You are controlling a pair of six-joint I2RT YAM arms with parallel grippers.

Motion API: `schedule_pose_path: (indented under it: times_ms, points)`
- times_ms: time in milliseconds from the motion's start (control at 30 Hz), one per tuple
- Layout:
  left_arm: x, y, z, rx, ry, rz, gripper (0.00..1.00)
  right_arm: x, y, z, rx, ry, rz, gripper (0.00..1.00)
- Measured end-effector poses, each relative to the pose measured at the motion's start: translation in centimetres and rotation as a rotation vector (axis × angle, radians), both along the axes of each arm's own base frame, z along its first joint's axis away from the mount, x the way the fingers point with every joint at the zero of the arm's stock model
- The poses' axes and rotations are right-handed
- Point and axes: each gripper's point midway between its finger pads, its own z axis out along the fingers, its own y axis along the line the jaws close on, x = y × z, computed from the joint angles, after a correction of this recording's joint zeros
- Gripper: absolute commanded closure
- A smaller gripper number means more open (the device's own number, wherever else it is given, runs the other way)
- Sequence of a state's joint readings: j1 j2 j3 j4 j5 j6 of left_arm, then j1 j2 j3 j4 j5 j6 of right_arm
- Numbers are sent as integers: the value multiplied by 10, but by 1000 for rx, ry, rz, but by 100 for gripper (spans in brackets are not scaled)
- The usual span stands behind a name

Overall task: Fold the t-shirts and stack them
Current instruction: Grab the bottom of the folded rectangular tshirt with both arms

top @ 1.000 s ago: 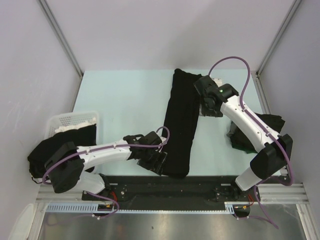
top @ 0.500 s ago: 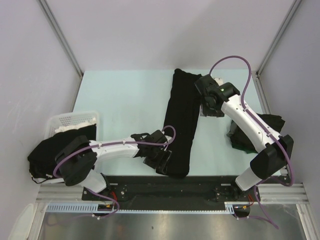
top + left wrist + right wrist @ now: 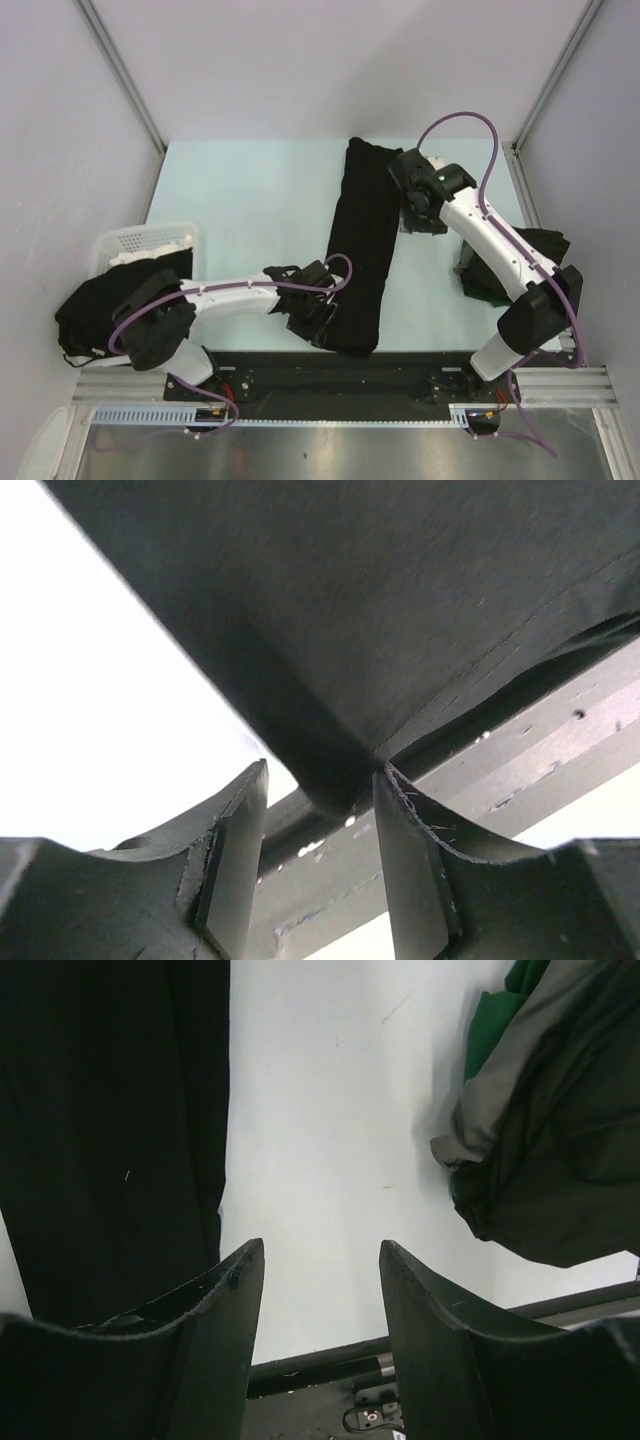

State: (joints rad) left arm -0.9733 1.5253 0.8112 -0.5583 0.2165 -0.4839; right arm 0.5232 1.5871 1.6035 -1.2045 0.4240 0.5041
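While the left gripper (image 3: 320, 767) stands part open, its 2 fingers (image 3: 235, 860) straddle the near corner of the shirt (image 3: 360, 250). The corner droops into the gap and appears to touch only 1 finger, so no pinch is made.

Right gripper (image 3: 320, 1243): open and empty, with bare table (image 3: 320, 1110) between its jaws and the shirt's long edge just beside 1 finger.

Shirt: a long, narrow folded strip well to the right of the basket (image 3: 150, 232). Its near end lies nearer than the basket and reaches the rail (image 3: 520, 750); its far end lies beyond the basket.

Pile (image 3: 540, 1160) of dark cloth: farther right of the basket than the strip.

Black cloth (image 3: 85, 310): spilling over the basket's near-left side.

Judged risks:
1. If the jaws close here, they may catch only 1 layer of the corner, and the fold would open on lifting.
2. The corner sits off-centre in the gap, so soft cloth may slide out of a light pinch.
3. The right gripper is beside the strip, not on it. Lifting 1 end alone would drag and skew the strip.
4. A finger may strike the rail under the corner.
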Motion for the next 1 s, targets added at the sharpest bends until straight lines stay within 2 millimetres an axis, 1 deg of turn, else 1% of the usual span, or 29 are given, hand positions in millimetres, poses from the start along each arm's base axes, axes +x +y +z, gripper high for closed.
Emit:
schedule_pose_path:
  times_ms: [100,167,300,367,500,700,733,833,867,967,1000]
  points:
    - [-3,7,3,22,2,-11,50,0,2,-2,7,4,1,46]
    - [-4,11,6,28,1,-14,50,-3,4,-9,11,16,-1,45]
    - [-5,13,8,34,-2,-17,50,-21,6,-33,-14,82,4,45]
    - [-4,14,8,36,-5,-16,50,-29,10,-39,-22,105,16,45]
    - [-3,13,6,41,-6,-19,49,-35,18,-37,-6,96,27,46]
    - [2,7,5,34,-18,-40,50,-44,26,-20,80,61,17,46]
    - [3,5,5,30,-21,-41,52,-45,27,-18,93,58,15,46]
    - [5,3,5,25,-26,-45,63,-54,35,-11,133,48,22,46]
    - [5,2,4,25,-26,-49,73,-58,39,-9,142,49,31,46]
    - [6,1,1,27,-26,-61,85,-68,49,-9,157,61,44,46]
    - [6,1,1,28,-24,-60,87,-70,52,-10,160,65,48,46]
